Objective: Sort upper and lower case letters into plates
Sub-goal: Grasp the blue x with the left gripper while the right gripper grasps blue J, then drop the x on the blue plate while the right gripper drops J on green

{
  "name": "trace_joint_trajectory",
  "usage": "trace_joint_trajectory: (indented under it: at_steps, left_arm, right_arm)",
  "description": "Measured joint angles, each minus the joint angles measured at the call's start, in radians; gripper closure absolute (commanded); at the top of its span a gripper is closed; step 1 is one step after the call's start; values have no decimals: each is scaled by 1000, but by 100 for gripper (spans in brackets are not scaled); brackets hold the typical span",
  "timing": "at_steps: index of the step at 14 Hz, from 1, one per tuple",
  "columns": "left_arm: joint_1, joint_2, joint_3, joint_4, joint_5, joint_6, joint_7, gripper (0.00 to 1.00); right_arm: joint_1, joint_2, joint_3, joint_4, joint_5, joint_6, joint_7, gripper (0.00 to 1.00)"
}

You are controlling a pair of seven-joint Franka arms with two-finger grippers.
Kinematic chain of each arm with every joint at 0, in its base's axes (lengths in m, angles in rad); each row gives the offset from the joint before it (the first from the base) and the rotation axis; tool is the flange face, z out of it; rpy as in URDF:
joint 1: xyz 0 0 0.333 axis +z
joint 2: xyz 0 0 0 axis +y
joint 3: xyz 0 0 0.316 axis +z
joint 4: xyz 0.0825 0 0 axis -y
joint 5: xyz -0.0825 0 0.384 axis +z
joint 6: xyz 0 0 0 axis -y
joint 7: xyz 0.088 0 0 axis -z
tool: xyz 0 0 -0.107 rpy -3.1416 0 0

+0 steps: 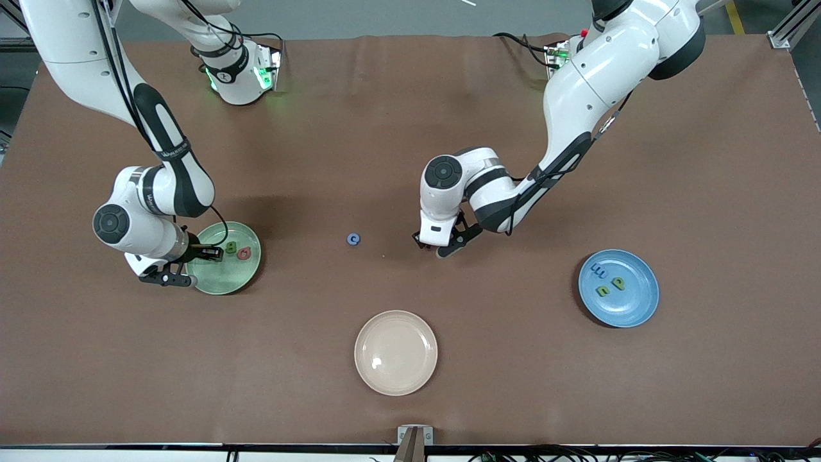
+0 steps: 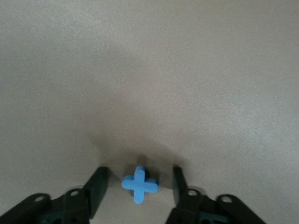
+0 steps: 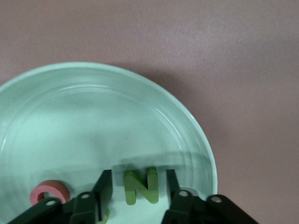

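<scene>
My left gripper (image 1: pixel 440 246) is down at the table's middle, open, and a blue x (image 2: pixel 139 184) lies flat on the brown cloth between its fingers (image 2: pixel 97 192) with a gap on each side. My right gripper (image 1: pixel 192 264) hangs low over the pale green plate (image 1: pixel 226 282), open, its fingers (image 3: pixel 103 186) either side of a green N (image 3: pixel 141 185) lying in the plate (image 3: pixel 93 116). The same plate holds a green B (image 1: pixel 231 248) and a red Q (image 1: pixel 244 254). A blue G (image 1: pixel 353 239) lies alone on the cloth. The blue plate (image 1: pixel 635 308) holds a blue m (image 1: pixel 598 272), green p (image 1: pixel 617 283) and green u (image 1: pixel 603 291).
A cream-white plate (image 1: pixel 396 352) sits nearest the front camera, with nothing in it. Brown cloth covers the whole table. The two arm bases (image 1: pixel 238 77) stand along the edge farthest from the front camera.
</scene>
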Motion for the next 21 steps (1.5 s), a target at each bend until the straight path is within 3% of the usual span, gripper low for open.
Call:
trace_joint_trajectory:
  at_steps: [4, 6, 9, 18, 21]
  left_arm:
    - [0, -3, -3, 5, 0, -5, 0, 95]
    - [1, -3, -1, 8, 0, -3, 0, 95]
    - [35, -12, 1, 28, 0, -3, 0, 95]
    - [347, -116, -19, 39, 0, -41, 203, 97]
    - [423, -158, -23, 38, 0, -109, 347, 97]
  right_arm:
    - [4, -25, 14, 115, 1, -188, 23, 0]
    - [27, -38, 25, 172, 4, -260, 80, 0]
    - [126, -37, 35, 184, 47, -251, 220, 0]
    - [468, 38, 40, 172, 72, -23, 724, 1]
    - [544, 97, 33, 171, 62, 35, 810, 14]
